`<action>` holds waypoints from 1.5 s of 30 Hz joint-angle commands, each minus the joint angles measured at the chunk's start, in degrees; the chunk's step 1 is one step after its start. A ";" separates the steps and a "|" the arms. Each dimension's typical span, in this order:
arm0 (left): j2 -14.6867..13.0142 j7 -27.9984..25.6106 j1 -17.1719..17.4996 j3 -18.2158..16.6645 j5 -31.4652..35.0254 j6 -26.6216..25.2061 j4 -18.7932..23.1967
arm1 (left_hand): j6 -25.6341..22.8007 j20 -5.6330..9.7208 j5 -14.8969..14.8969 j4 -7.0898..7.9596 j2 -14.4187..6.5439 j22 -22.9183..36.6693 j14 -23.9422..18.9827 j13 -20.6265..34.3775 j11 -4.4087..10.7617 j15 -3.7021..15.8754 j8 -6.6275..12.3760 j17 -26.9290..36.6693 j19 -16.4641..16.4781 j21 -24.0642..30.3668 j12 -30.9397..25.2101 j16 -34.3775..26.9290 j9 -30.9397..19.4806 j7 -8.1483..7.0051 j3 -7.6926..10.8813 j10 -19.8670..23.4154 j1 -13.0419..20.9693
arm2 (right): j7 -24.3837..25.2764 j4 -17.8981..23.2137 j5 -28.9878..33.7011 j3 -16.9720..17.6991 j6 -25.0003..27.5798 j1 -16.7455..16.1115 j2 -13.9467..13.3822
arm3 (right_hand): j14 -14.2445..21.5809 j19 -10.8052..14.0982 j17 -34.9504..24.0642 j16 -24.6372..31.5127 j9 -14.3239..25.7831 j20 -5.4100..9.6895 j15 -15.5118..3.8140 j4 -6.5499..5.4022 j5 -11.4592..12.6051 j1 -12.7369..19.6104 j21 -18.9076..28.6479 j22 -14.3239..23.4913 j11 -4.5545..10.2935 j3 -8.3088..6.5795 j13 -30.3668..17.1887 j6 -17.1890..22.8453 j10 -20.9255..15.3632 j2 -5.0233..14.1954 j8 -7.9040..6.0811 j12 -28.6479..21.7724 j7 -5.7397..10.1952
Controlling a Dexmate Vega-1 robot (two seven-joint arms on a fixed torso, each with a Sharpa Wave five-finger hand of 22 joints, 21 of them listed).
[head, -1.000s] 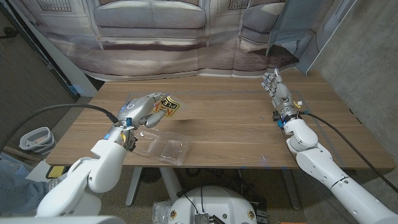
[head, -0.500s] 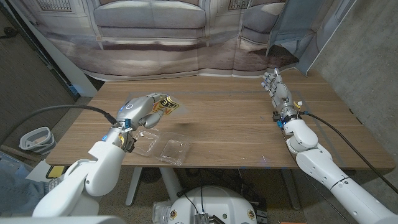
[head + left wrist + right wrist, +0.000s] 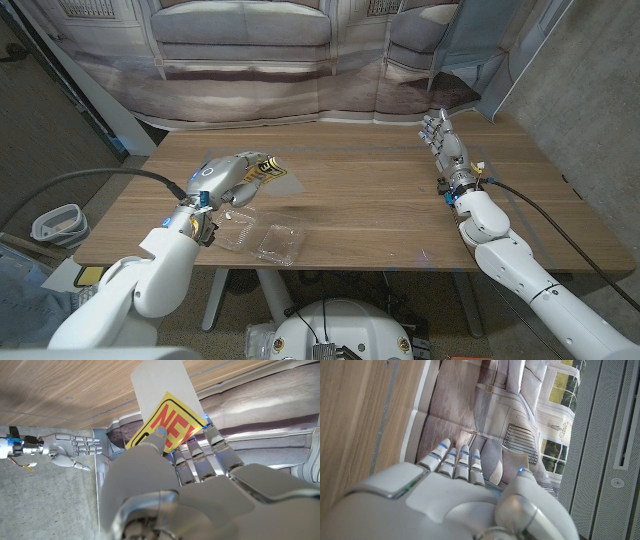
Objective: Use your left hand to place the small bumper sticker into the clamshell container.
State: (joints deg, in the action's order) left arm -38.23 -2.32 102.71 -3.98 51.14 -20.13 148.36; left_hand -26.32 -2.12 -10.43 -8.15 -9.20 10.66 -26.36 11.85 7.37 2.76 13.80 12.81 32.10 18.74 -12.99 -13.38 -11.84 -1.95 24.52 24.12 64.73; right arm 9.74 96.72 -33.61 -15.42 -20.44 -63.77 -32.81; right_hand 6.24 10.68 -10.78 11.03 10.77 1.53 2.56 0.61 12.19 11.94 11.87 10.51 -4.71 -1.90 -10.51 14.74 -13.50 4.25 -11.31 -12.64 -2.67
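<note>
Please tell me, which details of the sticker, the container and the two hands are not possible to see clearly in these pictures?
- Bumper sticker: in the left wrist view the left hand covers its lower part, so the red word is incomplete; in the head view it is too small to read.
- Clamshell container: transparent, so its edges and hinge are faint in the head view; the left arm hides one end.
- Right hand: its palm side cannot be made out in the head view.
</note>
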 commanded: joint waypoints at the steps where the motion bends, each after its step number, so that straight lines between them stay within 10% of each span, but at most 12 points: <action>1: 0.46 2.24 1.56 -0.24 2.66 -2.01 2.03 | -0.32 -0.02 -0.03 0.23 0.48 0.10 -0.33 0.29 0.02 2.11 0.34 0.20 0.10 0.39 -0.35 -0.44 -0.20 -0.22 0.08 0.55 0.22 | 0.05 0.19 -0.20 0.04 0.25 -0.25 -0.12 | 0.58 0.68 -0.13 -0.11 0.16 -0.08 0.11 0.20 -0.13 0.50 -0.13 0.21 0.15 -0.07 -0.35 0.36 -0.53 0.33 -0.06 0.04 0.06; 30: 1.57 3.90 7.67 -1.01 9.51 -3.08 6.23 | -0.77 -0.64 0.06 0.49 1.06 0.12 -0.37 0.29 0.36 2.36 0.19 0.29 -0.77 -0.03 0.03 -0.01 -0.16 -0.70 0.05 0.76 -0.16 | -0.27 0.40 -0.50 0.53 -0.86 -1.84 -0.33 | 0.57 0.69 -0.13 -0.13 0.17 -0.09 0.11 0.24 -0.15 0.54 -0.14 0.21 0.15 -0.07 -0.35 0.43 -0.51 0.42 -0.08 0.06 -0.01; 45: 8.30 -0.57 12.79 -12.26 -2.50 12.59 4.06 | -1.19 -0.85 0.10 0.29 1.55 0.12 -0.14 0.29 0.73 2.88 0.17 0.25 -1.20 -0.26 0.18 0.32 -0.14 -1.38 0.10 0.97 -0.04 | 0.45 1.96 0.21 0.69 0.16 -2.61 -1.25 | 0.59 0.69 -0.13 -0.12 0.17 -0.09 0.08 0.27 -0.15 0.57 -0.14 0.21 0.11 -0.05 -0.35 0.41 -0.54 0.42 -0.06 0.06 -0.04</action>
State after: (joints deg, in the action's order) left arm -33.97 -2.31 113.08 -10.62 53.59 -15.63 153.36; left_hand -27.34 -3.07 -10.42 -7.99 -8.14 10.67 -26.36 11.85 7.79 2.76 13.79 12.92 31.16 18.73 -12.98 -13.12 -11.84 -2.98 24.34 24.55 64.56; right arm 9.69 97.63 -33.99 -14.87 -20.99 -65.78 -33.47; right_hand 6.24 10.68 -10.78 11.03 10.77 1.53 2.56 0.61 12.19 12.17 11.87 10.51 -4.71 -1.90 -10.51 14.74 -13.50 4.48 -11.31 -12.64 -2.67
